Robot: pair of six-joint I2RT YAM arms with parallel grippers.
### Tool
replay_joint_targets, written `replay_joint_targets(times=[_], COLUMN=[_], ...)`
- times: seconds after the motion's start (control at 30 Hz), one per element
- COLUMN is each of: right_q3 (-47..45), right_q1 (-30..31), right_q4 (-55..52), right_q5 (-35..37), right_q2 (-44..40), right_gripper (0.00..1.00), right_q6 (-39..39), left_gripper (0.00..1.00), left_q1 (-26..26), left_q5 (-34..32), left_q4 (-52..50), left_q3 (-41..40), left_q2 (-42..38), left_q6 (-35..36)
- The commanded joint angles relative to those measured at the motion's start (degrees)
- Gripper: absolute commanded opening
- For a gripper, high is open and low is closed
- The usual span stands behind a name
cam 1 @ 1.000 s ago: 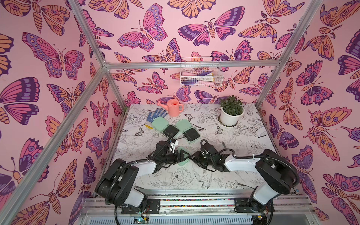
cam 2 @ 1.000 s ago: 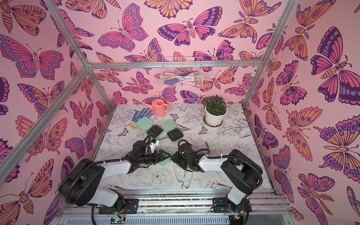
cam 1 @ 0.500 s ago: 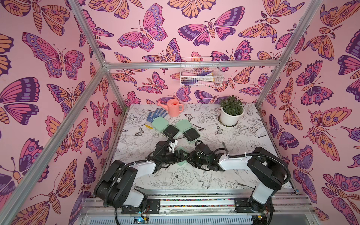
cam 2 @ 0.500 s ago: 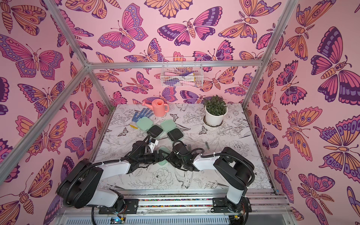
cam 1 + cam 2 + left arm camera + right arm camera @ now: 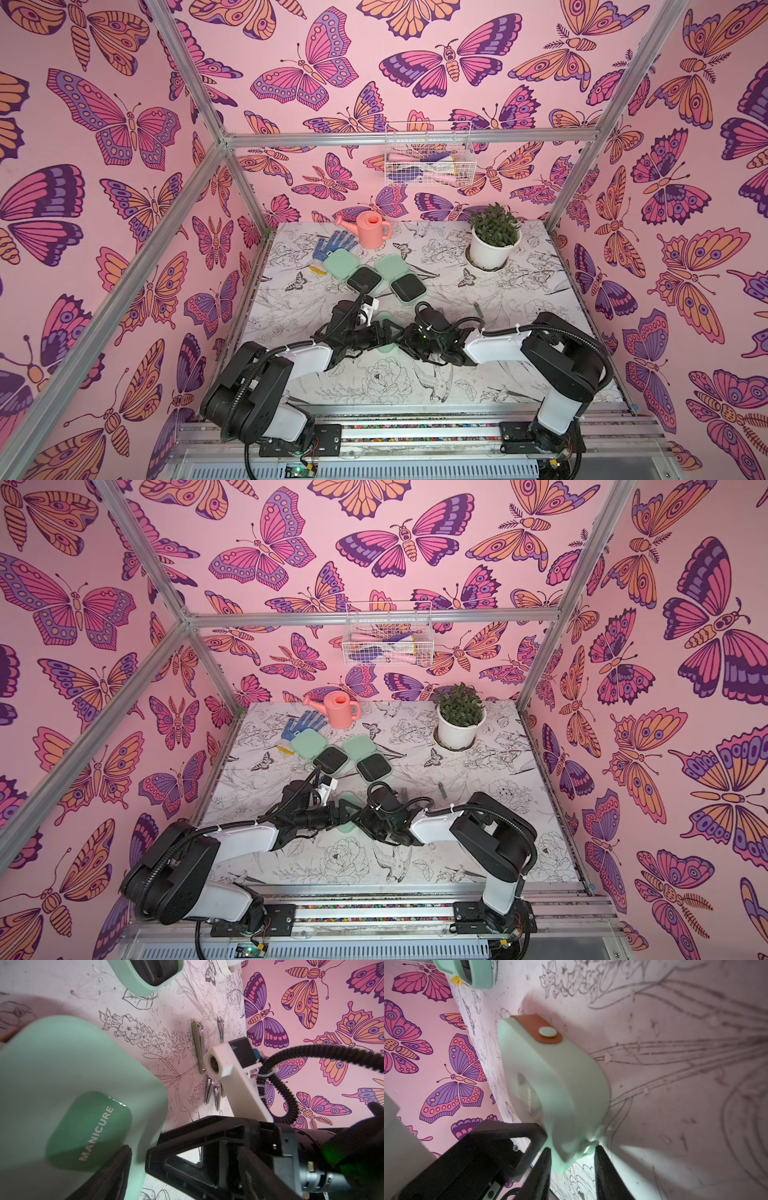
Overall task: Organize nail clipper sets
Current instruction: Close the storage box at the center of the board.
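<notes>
A closed mint-green case (image 5: 385,318) marked MANICURE (image 5: 62,1068) lies tilted at the table's middle front, between both grippers. My right gripper (image 5: 572,1149) is part open around its hinge-side edge (image 5: 566,1147), one finger on each face. My left gripper (image 5: 383,333) stands wide open at the same end. One of its fingers (image 5: 118,1167) lies over the lid, and the other is off it. Two open cases (image 5: 340,262) (image 5: 391,266) with black trays lie further back. Several slim clippers (image 5: 198,1049) lie loose on the table to the right.
A blue dotted glove (image 5: 334,245) and a pink watering can (image 5: 372,228) sit at the back left. A white plant pot (image 5: 494,249) stands at the back right. A wire basket (image 5: 428,164) hangs on the rear wall.
My right gripper has moved left up to the closed case and narrowed its jaws around the case's edge. The left gripper has stayed at the case.
</notes>
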Motion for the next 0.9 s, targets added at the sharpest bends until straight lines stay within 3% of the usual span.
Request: replay_joint_targets(times=[0.0,0.53,0.67,0.87], right_q3=[1.5,1.2,0.9,-0.7], right_q1=[0.5,0.5,0.5,0.5], right_q4=[1.0,0.4,0.6,2.3], right_q5=[0.5,0.9,1.5,1.4], right_q2=[1.1,0.9,2.1,3.9], right_gripper=[0.36,0.35,0.35,0.34], right_q6=[1.9,1.9,2.7,4.7], left_gripper=[0.83,0.83,0.85,0.9], left_q1=[-0.3,-0.3,-0.3,-0.1], left_q5=[-2.8,-3.3,-5.8,-17.7], left_q4=[-6.5,-7.2,-14.2,-34.8], left_q3=[-1.5,-1.5,1.9,13.0], left_q2=[1.6,1.0,-1.1,-7.0], left_q6=[1.4,1.8,4.7,11.5])
